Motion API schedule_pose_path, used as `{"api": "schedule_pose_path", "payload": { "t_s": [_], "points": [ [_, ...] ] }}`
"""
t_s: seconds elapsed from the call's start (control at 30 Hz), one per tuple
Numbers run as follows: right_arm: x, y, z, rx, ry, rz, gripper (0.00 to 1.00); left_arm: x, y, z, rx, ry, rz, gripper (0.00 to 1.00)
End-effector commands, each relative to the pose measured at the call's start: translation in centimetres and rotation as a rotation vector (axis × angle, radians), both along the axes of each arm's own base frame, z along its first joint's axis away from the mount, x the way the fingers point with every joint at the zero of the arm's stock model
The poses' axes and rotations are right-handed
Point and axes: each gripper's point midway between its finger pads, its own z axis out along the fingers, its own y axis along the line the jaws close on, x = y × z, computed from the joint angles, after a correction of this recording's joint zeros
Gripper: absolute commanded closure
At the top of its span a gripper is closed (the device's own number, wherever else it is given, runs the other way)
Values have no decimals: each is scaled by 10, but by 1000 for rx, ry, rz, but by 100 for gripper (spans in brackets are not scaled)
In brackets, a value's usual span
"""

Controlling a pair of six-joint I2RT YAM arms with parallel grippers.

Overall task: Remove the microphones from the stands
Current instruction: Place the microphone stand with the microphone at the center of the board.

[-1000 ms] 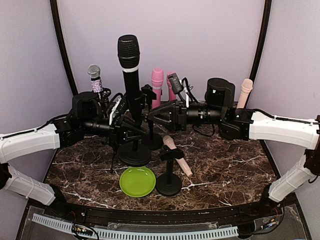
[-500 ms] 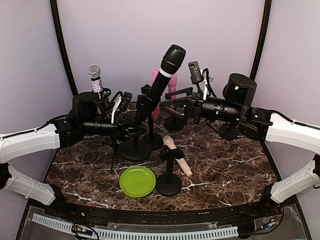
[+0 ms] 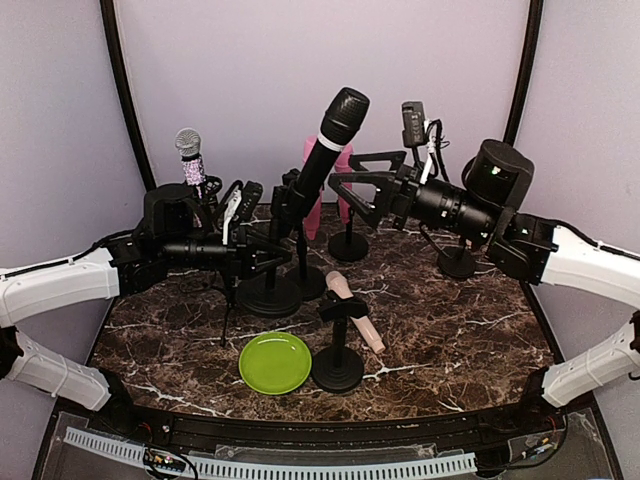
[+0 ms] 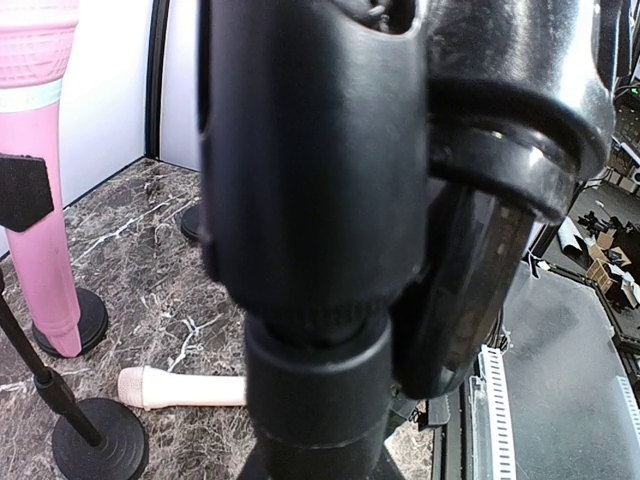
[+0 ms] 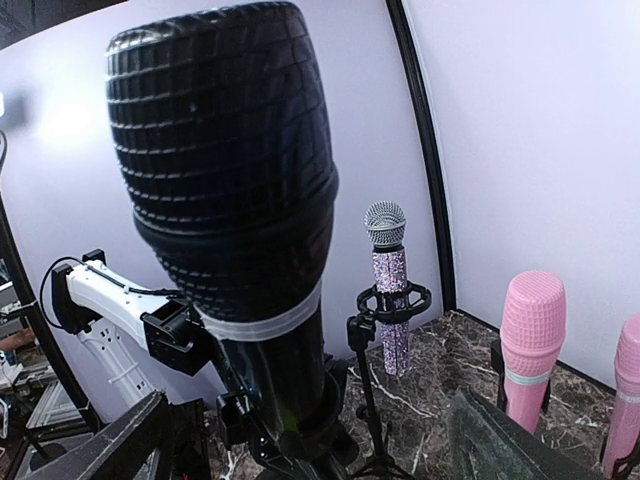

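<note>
Leftmost, the left gripper [image 3: 262,262] is clamped on the black round-based stand [image 3: 268,298], nearer the marbled table's [image 3: 460,330] back edge; brace it. The black mesh-headed microphone [image 3: 335,120] tilts rightward atop the stand. The right gripper [image 3: 345,170], wide open and empty beside it, should grip the body and pull along its axis.

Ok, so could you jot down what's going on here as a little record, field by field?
black microphone: leaning toward the right arm, seated in its clip
stand: on the marble table, behind the green plate
left gripper: shut on the stand below the clip
right gripper: open, close beside the black microphone, not gripping
others: glittery microphone, pink microphone, beige microphone
task: microphone not yet removed
</note>
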Motion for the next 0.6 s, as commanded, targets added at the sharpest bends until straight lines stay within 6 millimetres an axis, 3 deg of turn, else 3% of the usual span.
{"api": "schedule_pose_path", "payload": {
  "t_s": [0.0,0.3,0.57],
  "points": [
    [-4,-1,46,102,-96,3,4,-10,4,50,-122,-152,-29,100],
    [-1,7,78,147,-154,8,17,-3,3,42,-79,-159,-6,100],
    [11,12,86,152,-160,-34,47,7,4,42,-36,-227,34,100]
  ]
}}
